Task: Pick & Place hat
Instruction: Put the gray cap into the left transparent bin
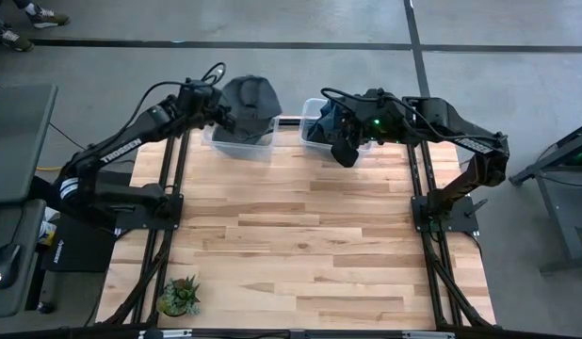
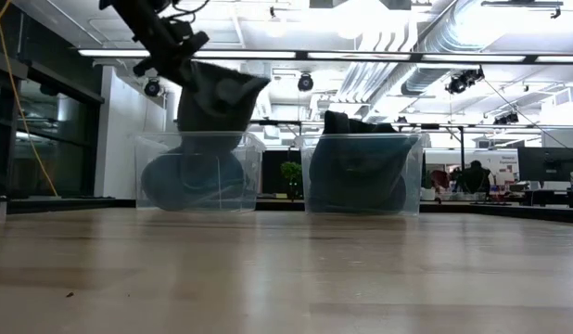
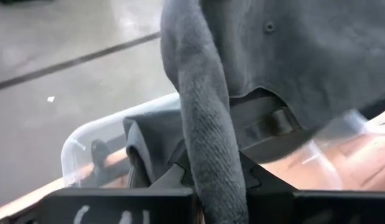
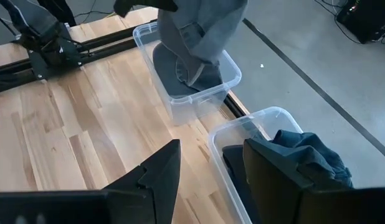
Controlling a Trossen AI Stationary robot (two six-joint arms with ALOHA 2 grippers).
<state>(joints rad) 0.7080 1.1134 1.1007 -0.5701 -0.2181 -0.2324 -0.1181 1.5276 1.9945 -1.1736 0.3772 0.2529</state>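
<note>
Near edge of the desk [image 1: 300, 245]: a small potted plant [image 1: 180, 296], nothing else in play. At the far edge two clear bins stand side by side. Left pincer [image 2: 171, 57] is clamped on a dark grey hat [image 2: 215, 97], which hangs above the left bin [image 2: 199, 173] — more dark hats lie inside it. Right pincer [image 4: 208, 171] stands part open and holds nothing, hovering beside the right bin [image 4: 248, 134], which holds dark cloth items. Risk: the grip is on a fold of soft fabric, so it could slip and drop the hat outside the bin, or the dangling crown could snag the rim. Hidden — the left fingertips behind fabric; bin contents hard to separate.
</note>
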